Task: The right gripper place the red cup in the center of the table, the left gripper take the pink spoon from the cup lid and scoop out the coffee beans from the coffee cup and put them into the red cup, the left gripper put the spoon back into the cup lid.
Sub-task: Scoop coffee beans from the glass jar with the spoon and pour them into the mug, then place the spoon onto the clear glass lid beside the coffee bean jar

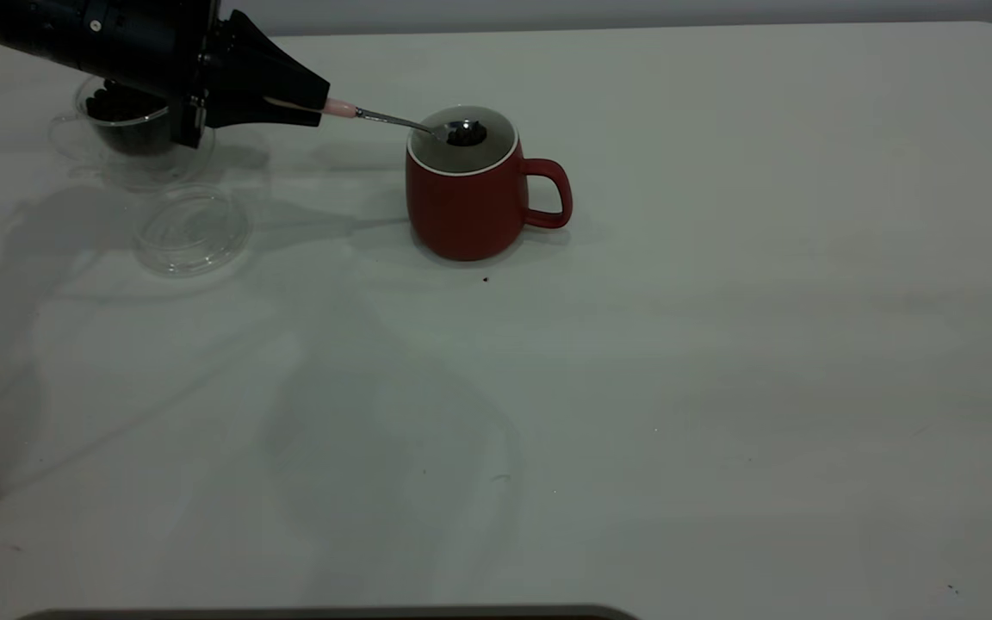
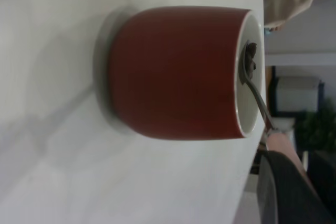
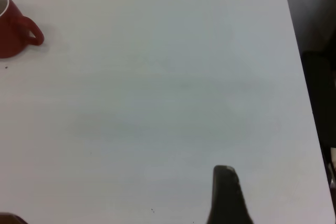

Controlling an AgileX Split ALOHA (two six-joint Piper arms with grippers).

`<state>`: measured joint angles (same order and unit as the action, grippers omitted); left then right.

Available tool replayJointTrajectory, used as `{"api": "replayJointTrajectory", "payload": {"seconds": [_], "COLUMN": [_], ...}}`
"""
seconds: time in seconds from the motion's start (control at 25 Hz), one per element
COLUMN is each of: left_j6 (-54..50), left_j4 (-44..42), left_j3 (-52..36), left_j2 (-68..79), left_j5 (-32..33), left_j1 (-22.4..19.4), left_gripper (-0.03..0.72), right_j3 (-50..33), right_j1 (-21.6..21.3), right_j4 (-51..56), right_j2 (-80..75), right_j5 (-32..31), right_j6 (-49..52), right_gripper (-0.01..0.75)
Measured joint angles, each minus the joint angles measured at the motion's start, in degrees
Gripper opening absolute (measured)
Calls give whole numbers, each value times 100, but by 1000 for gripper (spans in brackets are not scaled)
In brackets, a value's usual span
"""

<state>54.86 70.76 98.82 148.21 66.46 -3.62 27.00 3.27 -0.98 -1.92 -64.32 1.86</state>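
Observation:
The red cup [image 1: 470, 207] stands upright near the middle of the table [image 1: 720, 344], handle to the right. My left gripper [image 1: 322, 105] is shut on the pink spoon [image 1: 393, 119] by its handle. The spoon's bowl hangs over the cup's mouth with a few coffee beans [image 1: 467, 133] on it. In the left wrist view the red cup [image 2: 173, 72] takes up about a quarter of the frame, with the spoon [image 2: 257, 98] at its rim. The coffee cup [image 1: 130, 129] with dark beans stands behind the left arm, partly hidden. The cup lid [image 1: 192, 229] lies bare in front of it. My right gripper [image 3: 121, 203] hovers over bare table, one finger [image 3: 227, 192] showing alone.
A single dark speck [image 1: 486, 279] lies on the table just in front of the red cup. The table's right edge [image 3: 299, 77] runs close to the right gripper. A dark strip [image 1: 332, 613] lines the near edge.

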Motion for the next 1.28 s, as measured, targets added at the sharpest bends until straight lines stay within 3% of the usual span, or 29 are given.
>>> {"api": "replayJointTrajectory", "payload": {"seconds": [0.2,0.44,0.6,0.92,1.08,1.28], "left_j6": [1283,3620,4230,3665,2668,1115], "left_j4": [6,6,6,-5,-129,-883], "left_j3": [0,0,0,0,0,0], "left_j2": [0,0,0,-284,-873,-1722], "left_j5": [-5,-5,-5,-5,-5,56], "left_j1": [1,1,1,-52,-197,-533], "left_gripper": [119,119,119,119,119,119], "right_j3": [0,0,0,0,0,0], "right_j1": [0,0,0,0,0,0], "right_j4": [0,0,0,0,0,0], "right_j2": [0,0,0,0,0,0], "right_j5": [0,0,0,0,0,0], "right_j6": [0,0,0,0,0,0], "right_gripper": [535,535,535,535,535,535]}}
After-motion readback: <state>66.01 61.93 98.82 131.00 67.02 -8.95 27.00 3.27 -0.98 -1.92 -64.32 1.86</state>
